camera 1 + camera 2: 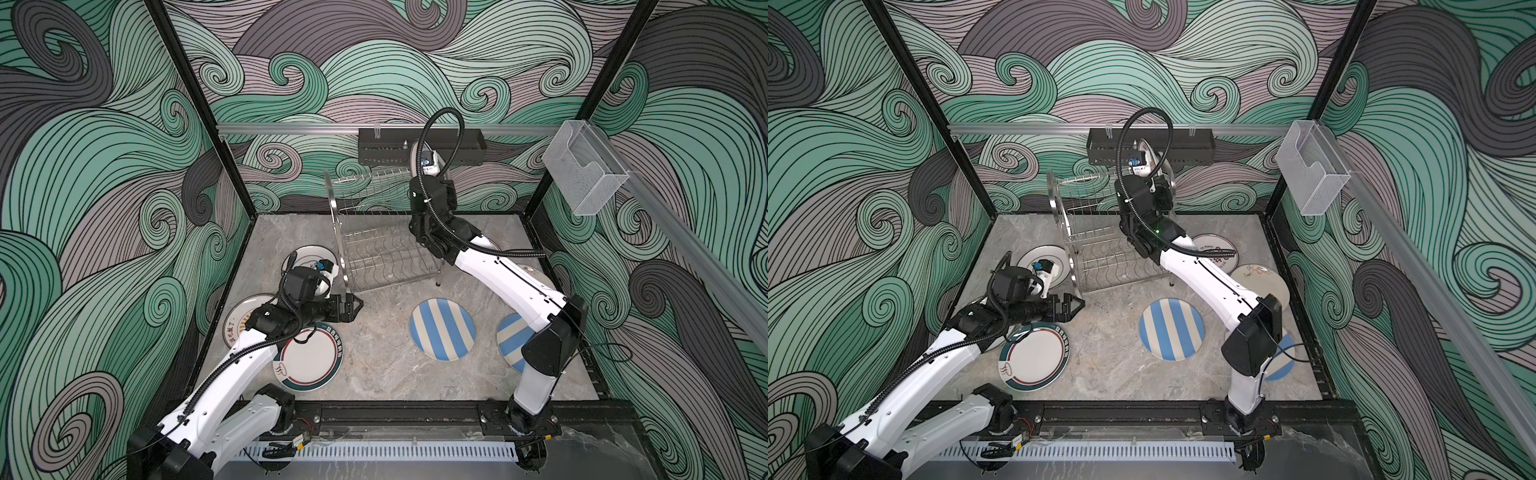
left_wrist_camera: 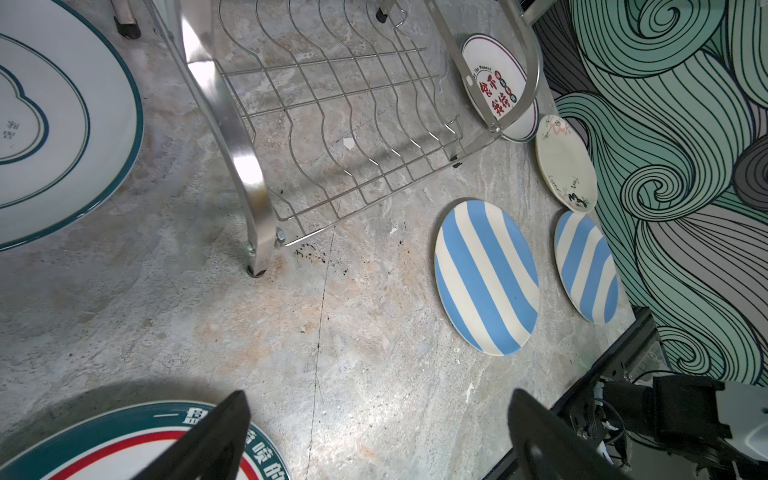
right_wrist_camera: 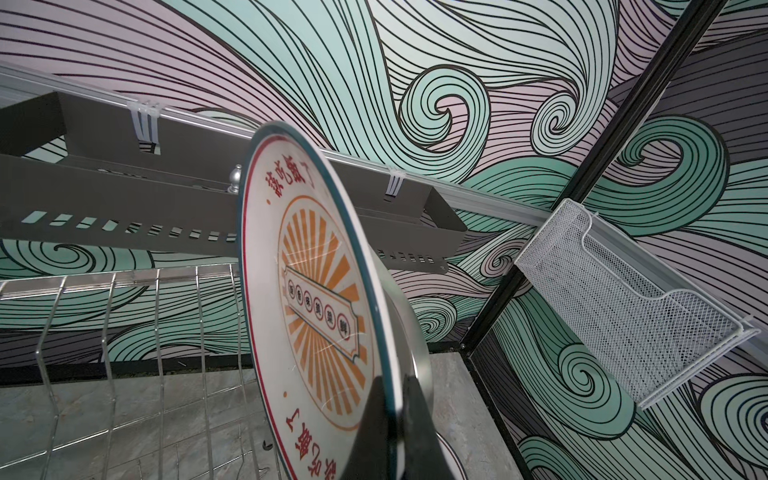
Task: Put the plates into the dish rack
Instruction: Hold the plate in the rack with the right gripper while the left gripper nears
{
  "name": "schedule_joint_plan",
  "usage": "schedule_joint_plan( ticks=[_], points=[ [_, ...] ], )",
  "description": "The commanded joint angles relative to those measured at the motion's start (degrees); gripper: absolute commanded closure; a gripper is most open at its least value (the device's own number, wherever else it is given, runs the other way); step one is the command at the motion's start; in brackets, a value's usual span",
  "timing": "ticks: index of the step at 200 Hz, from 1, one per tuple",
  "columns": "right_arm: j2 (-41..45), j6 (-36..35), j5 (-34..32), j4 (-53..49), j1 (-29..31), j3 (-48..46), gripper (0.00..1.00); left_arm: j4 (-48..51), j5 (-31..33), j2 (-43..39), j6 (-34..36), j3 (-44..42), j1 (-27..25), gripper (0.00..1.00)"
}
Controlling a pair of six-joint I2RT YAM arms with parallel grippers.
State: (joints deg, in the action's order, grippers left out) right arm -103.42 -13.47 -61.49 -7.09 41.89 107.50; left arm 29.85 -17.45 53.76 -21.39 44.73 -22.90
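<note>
R gripper (image 3: 397,380) clamped on sunburst plate (image 3: 320,291) rim; plate upright on edge at rack (image 1: 378,257) top tier, right end. L gripper (image 2: 378,399) jaws apart, empty, well above table (image 1: 374,365), just beside teal plate (image 1: 309,361). Striped plates (image 1: 442,330) flat on table, right of rack.

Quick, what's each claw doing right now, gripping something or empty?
Left claw: open, holding nothing.
Right claw: closed on the edge of the orange sunburst plate.
</note>
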Motion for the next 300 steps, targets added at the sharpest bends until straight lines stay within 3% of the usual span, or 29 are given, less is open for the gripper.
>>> schedule_joint_plan(
  ticks=[1,28,68,84,103,146,204,300],
  points=[
    [1.39,-1.14,-2.95,2.59,-0.89,2.90,1.00,-0.70,-1.18,-0.54,0.69,-0.41,0.71,0.01],
    [1.58,-4.17,-2.40,3.62,-0.41,5.88,1.00,-2.43,2.00,0.73,0.57,-0.50,0.74,0.02],
    [1.86,-3.63,-0.47,1.41,-0.01,8.38,1.00,-13.22,7.19,6.56,-0.18,-0.96,0.67,0.01],
    [2.11,-3.58,0.19,1.06,-0.05,8.21,1.00,-12.40,12.23,9.96,-1.30,0.69,0.71,0.01],
    [2.43,-3.44,1.15,0.90,-0.05,8.13,1.00,-10.42,13.46,14.16,0.96,3.06,0.75,0.01],
    [3.27,-1.40,3.14,-1.17,-0.27,7.96,1.00,-21.10,6.90,18.31,3.73,0.29,0.68,0.01],
    [5.16,-0.50,3.31,-1.44,-1.87,4.82,1.00,-26.73,3.37,18.60,6.97,-1.95,0.32,0.01],
    [5.74,0.16,3.41,-2.45,-2.58,4.21,1.00,-25.61,2.50,16.93,7.96,-3.40,-4.65,0.01]
  ],
)
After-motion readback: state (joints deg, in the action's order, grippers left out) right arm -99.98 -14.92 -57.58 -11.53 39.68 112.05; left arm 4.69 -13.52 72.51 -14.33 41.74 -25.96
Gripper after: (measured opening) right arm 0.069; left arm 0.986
